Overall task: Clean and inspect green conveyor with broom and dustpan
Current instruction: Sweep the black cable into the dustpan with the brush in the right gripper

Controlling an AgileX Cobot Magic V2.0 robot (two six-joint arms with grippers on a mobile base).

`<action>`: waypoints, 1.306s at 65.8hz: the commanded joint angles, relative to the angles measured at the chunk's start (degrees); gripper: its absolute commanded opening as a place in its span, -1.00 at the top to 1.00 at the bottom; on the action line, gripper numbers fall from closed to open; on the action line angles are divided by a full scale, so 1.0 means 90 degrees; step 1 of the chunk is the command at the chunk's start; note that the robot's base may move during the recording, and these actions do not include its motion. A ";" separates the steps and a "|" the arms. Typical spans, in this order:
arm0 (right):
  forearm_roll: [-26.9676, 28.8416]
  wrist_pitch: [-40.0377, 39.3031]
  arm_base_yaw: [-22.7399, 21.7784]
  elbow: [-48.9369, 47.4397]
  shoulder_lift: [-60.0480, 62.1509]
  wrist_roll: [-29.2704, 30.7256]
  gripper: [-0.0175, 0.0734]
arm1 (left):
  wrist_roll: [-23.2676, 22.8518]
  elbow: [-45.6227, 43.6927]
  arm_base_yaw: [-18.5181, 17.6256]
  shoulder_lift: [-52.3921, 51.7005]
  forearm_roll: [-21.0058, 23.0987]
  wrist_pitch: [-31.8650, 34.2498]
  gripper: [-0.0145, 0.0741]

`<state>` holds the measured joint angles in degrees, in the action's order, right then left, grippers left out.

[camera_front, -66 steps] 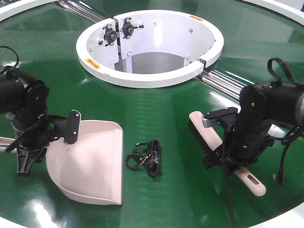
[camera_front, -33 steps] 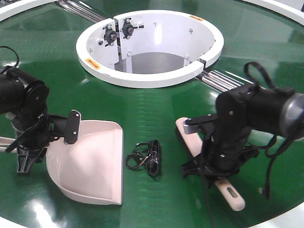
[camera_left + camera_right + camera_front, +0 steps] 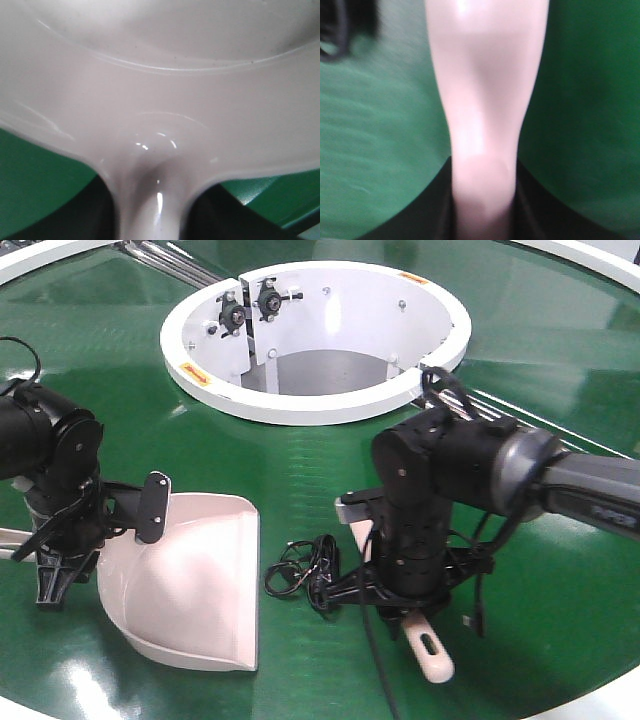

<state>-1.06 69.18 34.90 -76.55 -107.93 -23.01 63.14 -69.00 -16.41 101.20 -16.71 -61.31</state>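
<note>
The green conveyor [image 3: 300, 470] fills the front view, with its white circular rim [image 3: 200, 380] at the middle. The beige-pink dustpan [image 3: 190, 585] lies on the belt at the left, its mouth facing right. My left gripper [image 3: 95, 540] is shut on the dustpan's handle, which runs between the jaws in the left wrist view [image 3: 150, 215] below the pan [image 3: 160, 75]. My right gripper [image 3: 400, 590] is shut on the broom; only its slotted handle end [image 3: 430, 652] and a bit of its other end show, and the bristles are hidden under the arm. In the right wrist view the broom [image 3: 485, 90] runs straight out from the gripper [image 3: 482, 210].
A tangle of black cable [image 3: 305, 572] lies on the belt between the dustpan's mouth and the right arm, and shows in the right wrist view [image 3: 337, 30] at the top left. Steel rollers [image 3: 165, 258] show behind the rim. The belt's white outer edge [image 3: 585, 698] is at the front right.
My right arm has swept left across the belt with the broom, from the right side to just beside the black cable. The left arm and dustpan have not moved.
</note>
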 commanded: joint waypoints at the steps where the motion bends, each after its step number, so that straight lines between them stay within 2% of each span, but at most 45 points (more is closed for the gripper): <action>1: 0.0118 0.0539 0.0177 -0.0384 0.0064 -0.0131 0.62 | -0.0055 -0.0161 -0.0042 -0.0244 0.0003 0.0040 0.69; 24: 0.0919 0.0539 0.0899 -0.1464 -0.0648 -0.0015 0.62 | -0.0055 -0.0161 -0.0042 -0.0244 0.0003 0.0040 0.69; 49: 0.1670 0.0539 0.1620 -0.3341 -0.1459 0.0428 0.62 | -0.0055 -0.0161 -0.0042 -0.0244 0.0003 0.0040 0.69; 62: 0.1360 0.0534 0.1525 -0.3519 -0.1260 0.0427 0.62 | -0.0055 -0.0161 -0.0042 -0.0244 0.0003 0.0041 0.69; 73: 0.0567 0.0534 0.1425 -0.3488 -0.0968 0.0372 0.62 | -0.0055 -0.0161 -0.0042 -0.0244 0.0006 0.0042 0.69; 81: 0.0118 0.0534 0.1228 -0.3126 -0.0613 0.0372 0.62 | -0.0055 -0.0161 -0.0042 -0.0244 0.0006 0.0042 0.69; 86: 0.0077 0.0534 0.0959 -0.2701 -0.0357 0.0397 0.62 | -0.0055 -0.0161 -0.0042 -0.0244 0.0006 0.0042 0.69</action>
<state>2.11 70.83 46.41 -103.00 -117.33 -19.83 63.12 -69.00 -16.32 101.26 -17.26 -61.42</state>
